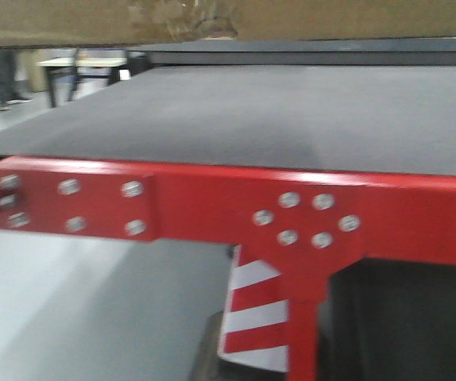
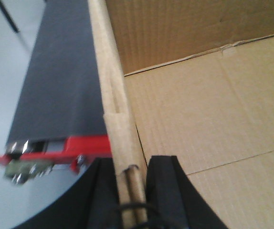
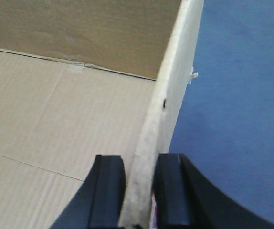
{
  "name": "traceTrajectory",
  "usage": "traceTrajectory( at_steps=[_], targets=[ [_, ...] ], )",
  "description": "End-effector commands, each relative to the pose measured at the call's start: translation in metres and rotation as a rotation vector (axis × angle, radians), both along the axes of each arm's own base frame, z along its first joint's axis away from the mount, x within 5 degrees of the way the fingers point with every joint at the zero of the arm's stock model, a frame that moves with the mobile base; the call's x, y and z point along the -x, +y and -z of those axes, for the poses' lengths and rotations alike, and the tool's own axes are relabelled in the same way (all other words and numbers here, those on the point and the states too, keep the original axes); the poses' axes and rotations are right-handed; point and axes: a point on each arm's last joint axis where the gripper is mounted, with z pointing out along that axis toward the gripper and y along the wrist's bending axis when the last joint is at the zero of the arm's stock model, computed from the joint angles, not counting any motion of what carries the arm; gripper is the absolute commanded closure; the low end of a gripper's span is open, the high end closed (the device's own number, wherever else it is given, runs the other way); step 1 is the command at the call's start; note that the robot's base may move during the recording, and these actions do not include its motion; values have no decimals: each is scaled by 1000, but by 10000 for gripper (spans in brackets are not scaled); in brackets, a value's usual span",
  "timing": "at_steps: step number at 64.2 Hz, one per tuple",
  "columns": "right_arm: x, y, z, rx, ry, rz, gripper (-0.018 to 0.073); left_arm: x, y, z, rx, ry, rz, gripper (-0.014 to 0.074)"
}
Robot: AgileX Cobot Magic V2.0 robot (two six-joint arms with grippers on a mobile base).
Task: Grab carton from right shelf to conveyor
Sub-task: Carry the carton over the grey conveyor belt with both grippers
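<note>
From the front, the carton (image 1: pixel 212 20) shows as a brown strip above the conveyor (image 1: pixel 252 119), whose near side is a red frame (image 1: pixel 212 202). At the left wrist, the left end effector (image 2: pixel 130 176) is clenched on one carton wall, with the conveyor just beside it. At the right wrist, the right end effector (image 3: pixel 138 176) grasps the opposite wall, conveyor alongside.

We note the carton (image 1: pixel 212 20) over the conveyor (image 1: pixel 252 119). Its left wall sits between the left gripper (image 2: pixel 130 179) fingers and its right wall between the right gripper (image 3: pixel 139 174) fingers. Belt lies outside both walls.
</note>
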Motion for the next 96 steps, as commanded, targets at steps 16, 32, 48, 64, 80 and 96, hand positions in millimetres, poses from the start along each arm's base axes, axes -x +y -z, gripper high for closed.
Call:
traceTrajectory(
  at_steps=[16, 32, 48, 64, 80, 96],
  targets=[
    [4, 0, -7, -18, -51, -19, 624, 1, 4, -7, -36, -63, -12, 612],
    [4, 0, -7, -18, -51, -19, 624, 1, 4, -7, -36, -63, -12, 612],
    [4, 0, -7, -18, -51, -19, 624, 1, 4, -7, -36, -63, -12, 612],
    [4, 0, -7, -18, -51, -19, 624, 1, 4, -7, -36, -63, -12, 612],
    [4, 0, -7, -18, -51, -19, 624, 1, 4, -7, -36, -63, -12, 612],
    [4, 0, -7, -18, -51, -19, 624, 1, 4, -7, -36, -63, -12, 612]
  ],
)
